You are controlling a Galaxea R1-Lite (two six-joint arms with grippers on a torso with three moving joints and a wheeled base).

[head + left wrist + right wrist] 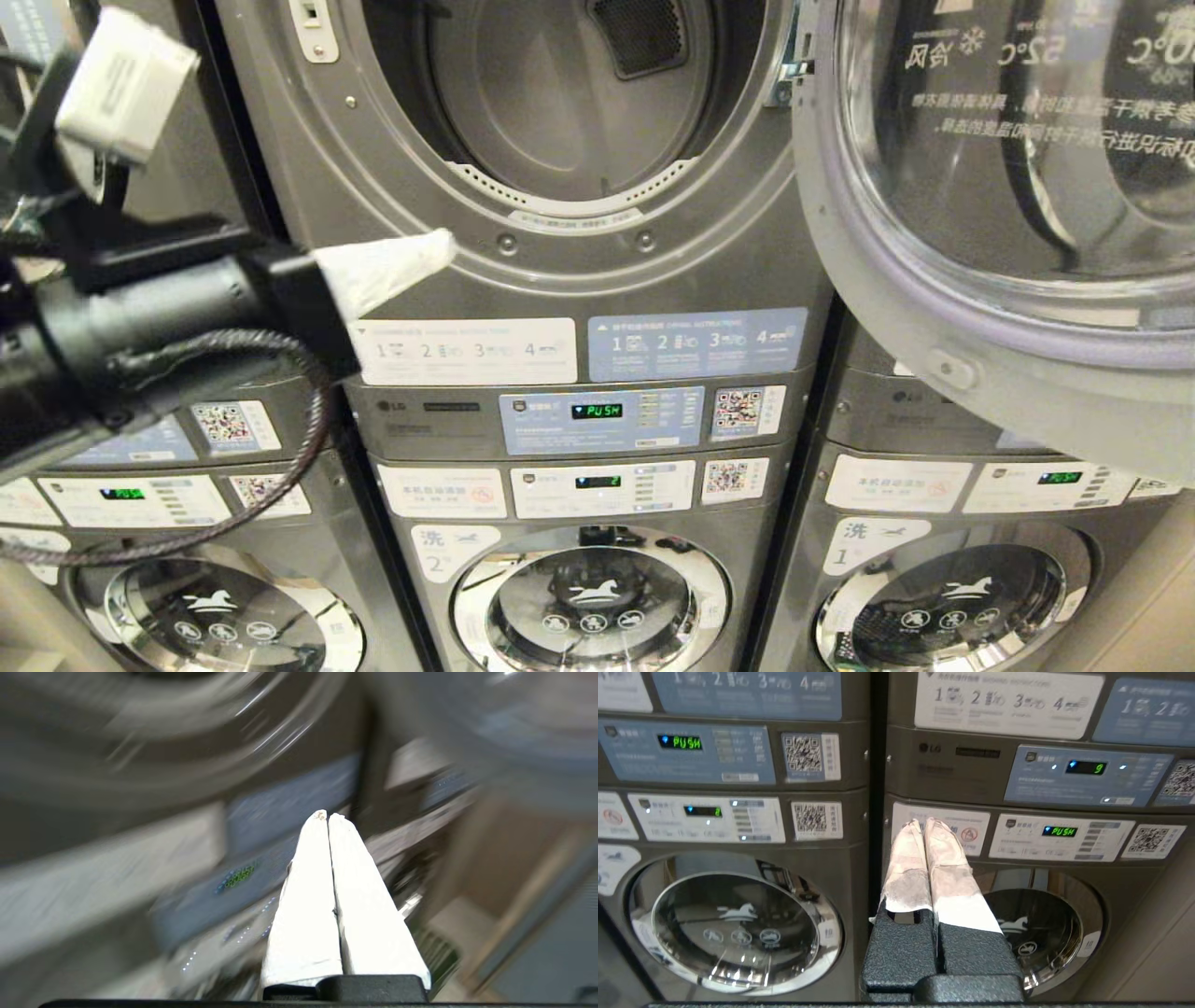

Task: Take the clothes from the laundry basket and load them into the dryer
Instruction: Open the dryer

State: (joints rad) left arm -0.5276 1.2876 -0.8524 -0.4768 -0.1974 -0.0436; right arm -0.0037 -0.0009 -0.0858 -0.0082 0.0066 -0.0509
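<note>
While my left pincer (439, 250) sits pressed together and empty just below the dryer (560, 112) opening, my right pincer (924, 823) is likewise shut on nothing, down by the washers. I judge loading barely begun: the dryer's door (1008, 233) hangs open, its grey drum looks bare, and only part of a basket and no clothes are in view.

Dryer (560, 121) sits up top in the middle stack, washer (590, 602) right below it, control panels (602, 420) sandwiched between. Its door (990, 215) hangs open off to the right, covering the upper part of the right stack. Left tool (439, 250) is just below-left of the drum opening. More stacks flank both sides.
</note>
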